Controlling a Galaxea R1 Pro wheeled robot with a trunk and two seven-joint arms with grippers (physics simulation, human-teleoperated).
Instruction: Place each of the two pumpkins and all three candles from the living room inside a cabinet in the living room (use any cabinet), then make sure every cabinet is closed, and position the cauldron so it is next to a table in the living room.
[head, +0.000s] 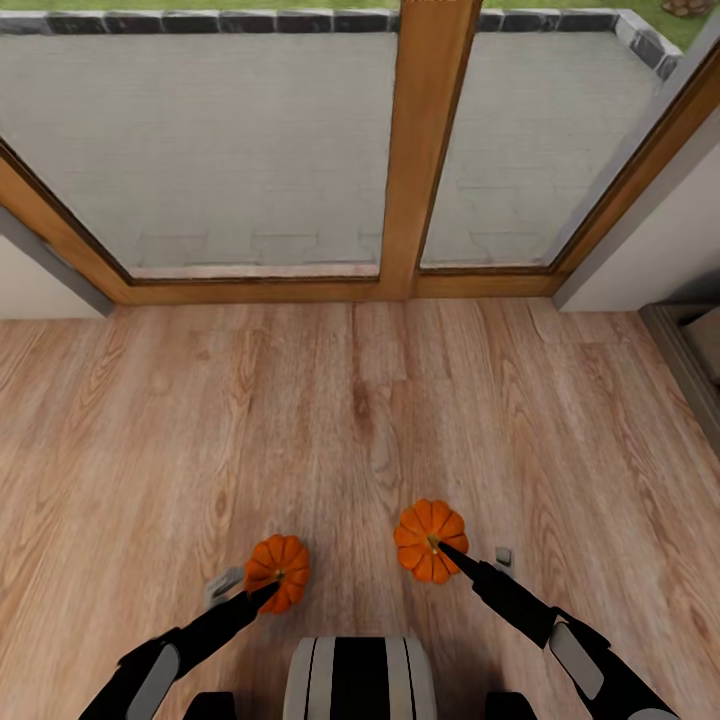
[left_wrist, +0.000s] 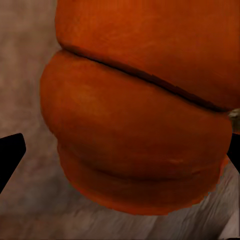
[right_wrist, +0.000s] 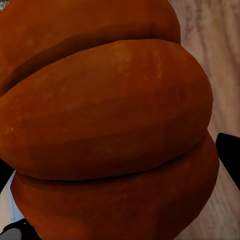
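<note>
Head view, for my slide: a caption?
Each gripper, left and right, holds a pumpkin over wood floor.

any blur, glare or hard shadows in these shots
Head view: even, flat light, no glare on the window glass, only faint shadows under the two pumpkins. Left wrist view: pumpkin so close it looks soft, floor behind blurred. Right wrist view: the same with its pumpkin.

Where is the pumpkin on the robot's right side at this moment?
In the head view, the right pumpkin sits low and right of centre, above the wooden floor at the right end effector, with the left pumpkin beside it.
</note>
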